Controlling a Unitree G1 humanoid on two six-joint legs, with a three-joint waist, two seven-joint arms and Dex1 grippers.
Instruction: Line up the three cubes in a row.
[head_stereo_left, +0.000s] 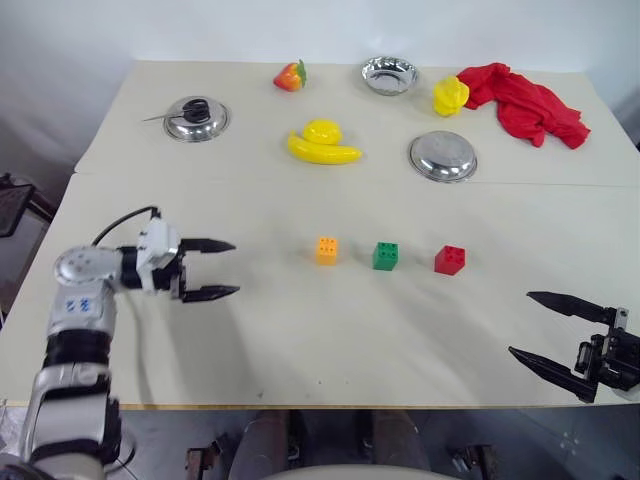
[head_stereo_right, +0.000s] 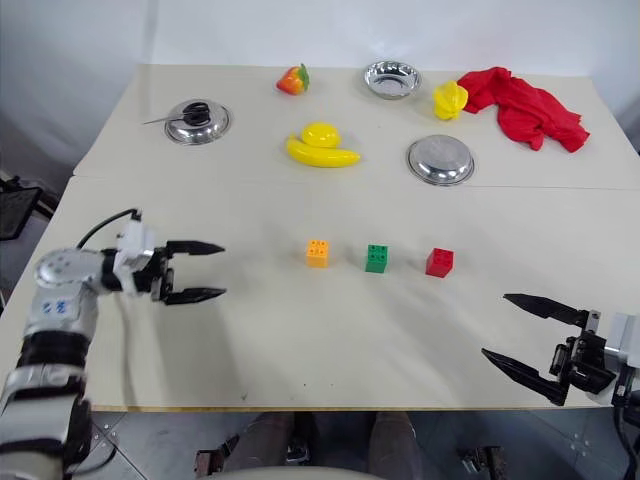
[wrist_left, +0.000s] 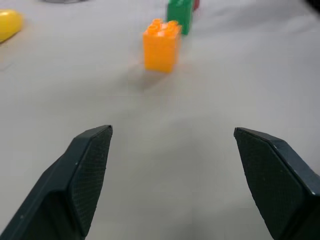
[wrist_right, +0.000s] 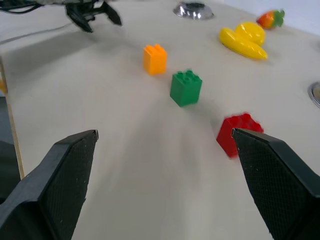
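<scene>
While both hands (head_stereo_left: 212, 269) (head_stereo_left: 545, 327) gape empty (near table (head_stereo_left: 300, 350) edges), 3 cubes (head_stereo_left: 385, 256) align mid-table.

The left gripper (head_stereo_left: 212, 269) sticks out level from a bent arm on the left with its two black fingers spread apart and nothing between them, and the right gripper (head_stereo_left: 553, 330) sits low on the right, wide open and empty too.

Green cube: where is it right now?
In the left eye view the green cube stands on the table near the middle, between the orange cube on its left and the red cube on its right, apart from both.
</scene>
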